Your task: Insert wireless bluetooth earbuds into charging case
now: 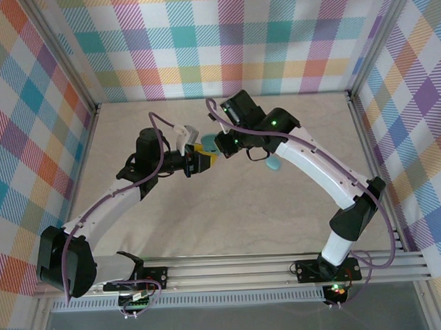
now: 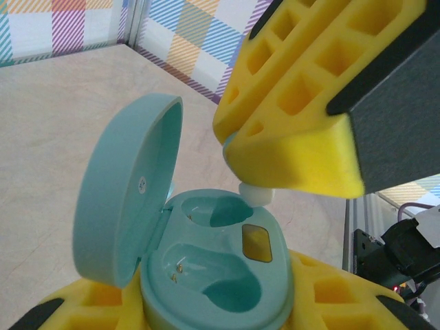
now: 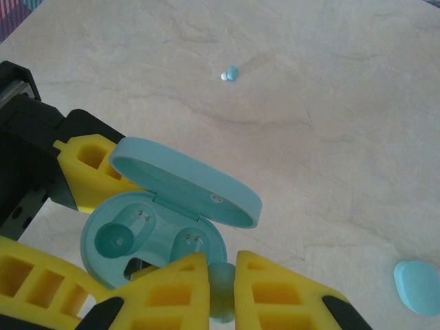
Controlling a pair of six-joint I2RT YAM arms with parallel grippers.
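Both arms are built from glossy white curved shells joined by black motor housings, the left arm (image 1: pixel 109 201) like the right arm (image 1: pixel 318 169). A thin purple cable (image 1: pixel 155 121) runs along each arm in loose loops. Small green lights (image 1: pixel 275 122) glow on the right arm's black joints. Each arm stands on a flat black base plate (image 1: pixel 315 269). The left tool (image 1: pixel 204 160) and the right tool (image 3: pixel 221 269) carry thick yellow fingers (image 3: pixel 172 292) moulded with rows of square pockets, seated in black mounts.
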